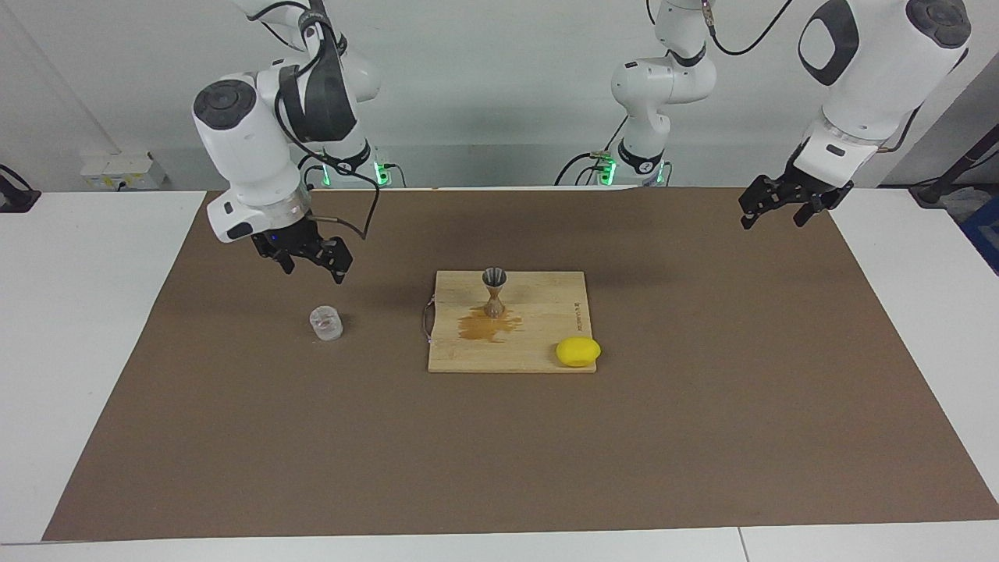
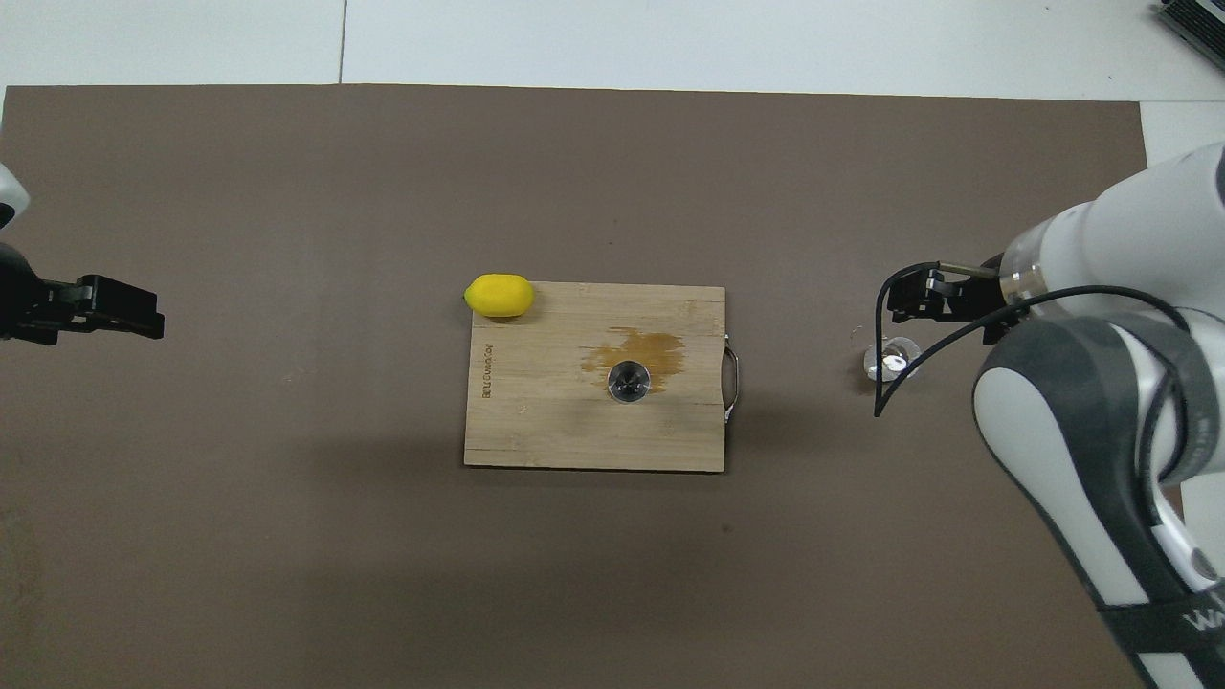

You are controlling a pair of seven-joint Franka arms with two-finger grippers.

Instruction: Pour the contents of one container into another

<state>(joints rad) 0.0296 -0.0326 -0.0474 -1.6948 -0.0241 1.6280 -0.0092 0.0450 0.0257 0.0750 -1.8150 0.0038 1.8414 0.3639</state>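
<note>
The brown mat (image 1: 702,406) is left bare over most of its area, so wide free room is found on the part farthest from the robots and toward the left arm's end. The middle is occupied by the board (image 1: 538,355), on which the jigger (image 1: 493,291) stands upright as the tallest obstacle, with a brown spill (image 1: 485,325) at its foot. The lemon (image 1: 578,351) is placed at a board corner. The cup (image 1: 326,323) stands alone toward the right arm's end, well apart from the board, and a clear passage is left between them. Open air is seen above the cup; the right gripper (image 1: 309,261) is raised clear of it.
</note>
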